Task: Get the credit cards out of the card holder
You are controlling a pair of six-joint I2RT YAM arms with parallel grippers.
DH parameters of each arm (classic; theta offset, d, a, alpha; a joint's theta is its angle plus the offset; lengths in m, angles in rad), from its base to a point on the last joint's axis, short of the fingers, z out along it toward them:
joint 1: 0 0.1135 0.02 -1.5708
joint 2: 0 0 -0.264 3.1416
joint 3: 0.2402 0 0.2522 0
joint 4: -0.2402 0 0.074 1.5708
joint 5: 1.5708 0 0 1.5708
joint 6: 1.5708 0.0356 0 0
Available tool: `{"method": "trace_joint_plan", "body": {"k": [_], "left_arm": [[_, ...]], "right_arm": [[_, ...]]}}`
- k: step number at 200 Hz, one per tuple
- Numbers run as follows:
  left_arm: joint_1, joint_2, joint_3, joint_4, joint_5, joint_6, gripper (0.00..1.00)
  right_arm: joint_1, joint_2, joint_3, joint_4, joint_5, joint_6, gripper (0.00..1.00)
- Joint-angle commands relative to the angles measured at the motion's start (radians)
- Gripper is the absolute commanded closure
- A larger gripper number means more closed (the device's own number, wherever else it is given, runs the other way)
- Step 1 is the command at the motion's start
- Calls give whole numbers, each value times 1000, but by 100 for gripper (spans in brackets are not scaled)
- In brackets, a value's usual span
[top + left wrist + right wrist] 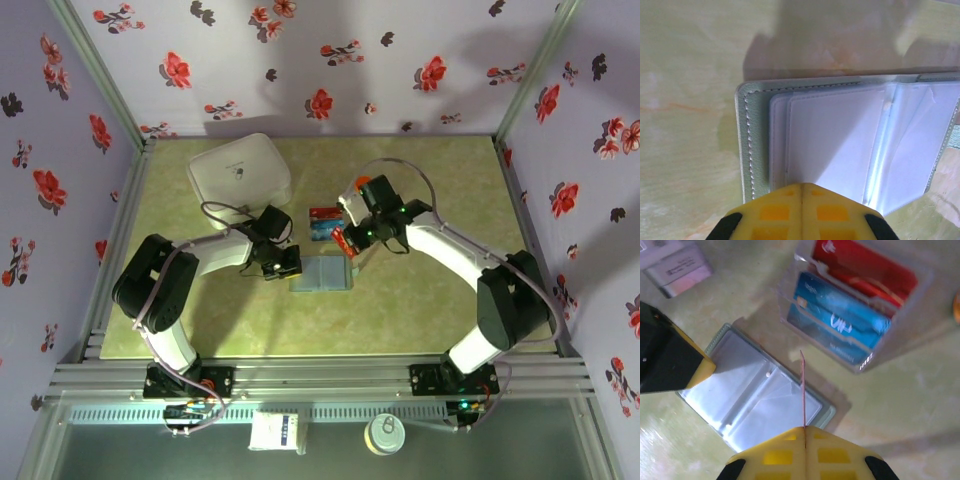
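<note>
white case (240, 170) at 11 o'clock on worktop (430, 310); clear box (866, 360) with red card (865, 267) and blue card (840, 315) just 12 o'clock of open card holder (325, 275). left pincer (801, 187) clenched at holder's 9 o'clock edge; right pincer (804, 429) grasping thin card (803, 390) edge-on over its 2 o'clock corner.

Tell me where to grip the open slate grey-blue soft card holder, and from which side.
Probably its stitched left border, approached low from the left arm's side. The card holder lies flat and open on the green table, so a pinch from above finds little; that border juts bare past the clear plastic sleeves, letting one finger slide beneath.
</note>
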Motion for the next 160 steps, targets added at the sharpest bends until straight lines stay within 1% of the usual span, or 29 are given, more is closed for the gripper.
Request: {"method": "trace_joint_plan", "body": {"k": [1,29,48,69,95,160], "left_arm": [[10,-29,2,-36,-27,27,96],[12,-43,-19,-23,-28,16,95],[12,-46,-31,-19,-28,17,94],[13,-57,-53,-7,-27,11,94],[16,-79,-79,4,-29,3,94],[24,-114,-112,10,-36,-14,94]], "right_arm": [[-7,46,78,-97,39,-321,100],[-17,130,189,-185,28,-530,100],[-30,206,302,-263,22,-620,100],[-48,293,441,-356,-6,-673,100],[-55,371,575,-428,-27,-737,100],[-65,574,903,-602,-59,-829,100]]}}
